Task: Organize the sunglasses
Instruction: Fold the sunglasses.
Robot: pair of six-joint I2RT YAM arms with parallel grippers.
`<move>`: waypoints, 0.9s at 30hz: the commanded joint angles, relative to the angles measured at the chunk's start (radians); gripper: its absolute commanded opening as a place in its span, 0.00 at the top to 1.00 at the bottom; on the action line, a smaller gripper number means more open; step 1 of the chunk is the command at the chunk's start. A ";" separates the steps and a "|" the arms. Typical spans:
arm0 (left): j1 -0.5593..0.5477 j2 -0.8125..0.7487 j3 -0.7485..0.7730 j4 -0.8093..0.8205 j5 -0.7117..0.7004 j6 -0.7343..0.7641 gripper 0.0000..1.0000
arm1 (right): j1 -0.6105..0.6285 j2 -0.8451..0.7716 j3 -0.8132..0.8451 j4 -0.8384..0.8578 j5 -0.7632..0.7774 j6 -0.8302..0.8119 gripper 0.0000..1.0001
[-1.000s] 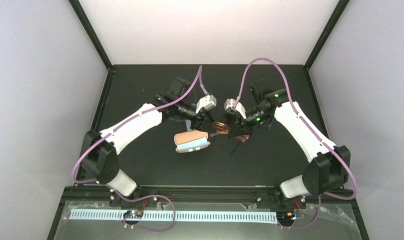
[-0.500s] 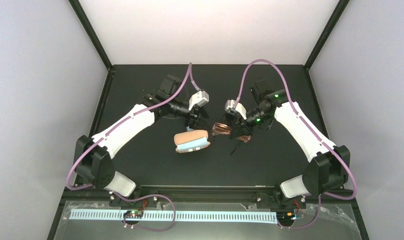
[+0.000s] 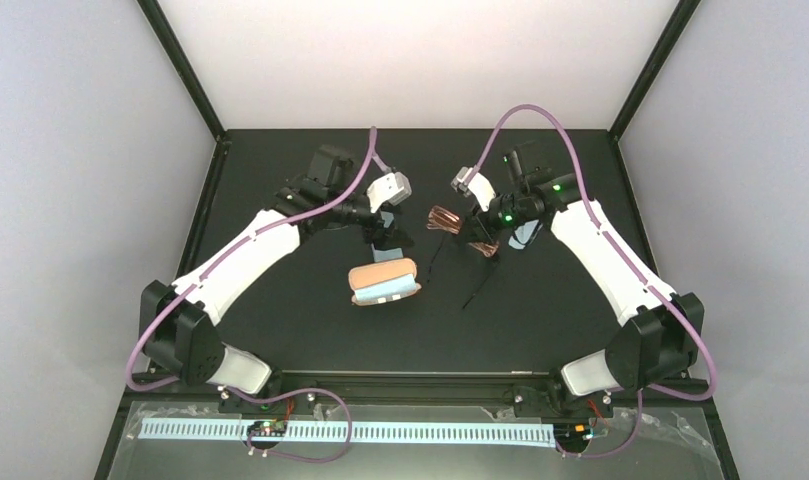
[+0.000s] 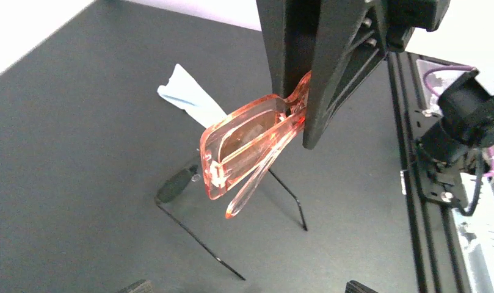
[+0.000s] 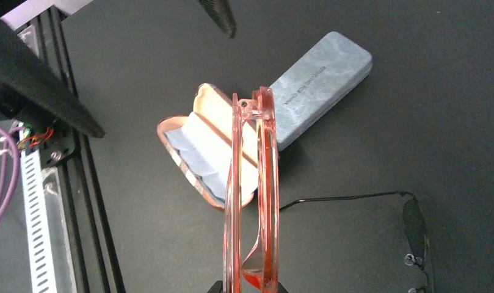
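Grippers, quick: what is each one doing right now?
Left gripper: open, holding nothing.
Right gripper: closed on the reddish translucent sunglasses.

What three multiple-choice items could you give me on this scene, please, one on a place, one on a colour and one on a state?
1. Where are the reddish translucent sunglasses?
A. flat on the table
B. clamped in the right gripper, in the air
C. on top of the blue-grey case

2. What colour is the cloth in the tan case?
A. yellow
B. red
C. light blue

3. How is the tan case?
A. open
B. shut
C. turned upside down

Answers:
1 B: the left wrist view shows the gripper pinching the frame, with the black sunglasses lying on the surface below it.
2 C: in the right wrist view the cloth is pale blue against the tan lining.
3 A: its lid is folded back and the lining is exposed.
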State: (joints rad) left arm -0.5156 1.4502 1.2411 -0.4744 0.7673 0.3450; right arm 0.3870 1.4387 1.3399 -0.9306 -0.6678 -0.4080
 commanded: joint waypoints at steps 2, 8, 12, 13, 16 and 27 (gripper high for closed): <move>-0.005 -0.106 -0.048 0.131 -0.081 0.203 0.16 | 0.017 0.026 0.059 0.057 0.043 0.108 0.84; -0.070 -0.156 -0.078 0.130 -0.170 0.539 0.13 | 0.055 0.063 0.077 0.037 -0.011 0.134 0.84; -0.156 -0.137 -0.041 0.042 -0.284 0.736 0.11 | 0.076 0.099 0.112 0.005 -0.064 0.154 0.84; -0.169 -0.132 -0.035 0.025 -0.300 0.768 0.11 | 0.076 0.113 0.123 -0.004 -0.084 0.160 0.84; -0.201 -0.128 -0.044 0.016 -0.352 0.815 0.10 | 0.078 0.135 0.133 -0.023 -0.149 0.165 0.84; -0.325 -0.077 -0.121 0.169 -0.665 0.911 0.10 | 0.090 0.185 0.131 -0.079 -0.261 0.100 0.84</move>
State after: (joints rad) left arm -0.8005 1.3380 1.1332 -0.3653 0.2611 1.1770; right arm 0.4679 1.6096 1.4460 -0.9768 -0.8623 -0.2821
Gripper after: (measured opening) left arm 0.915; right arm 0.166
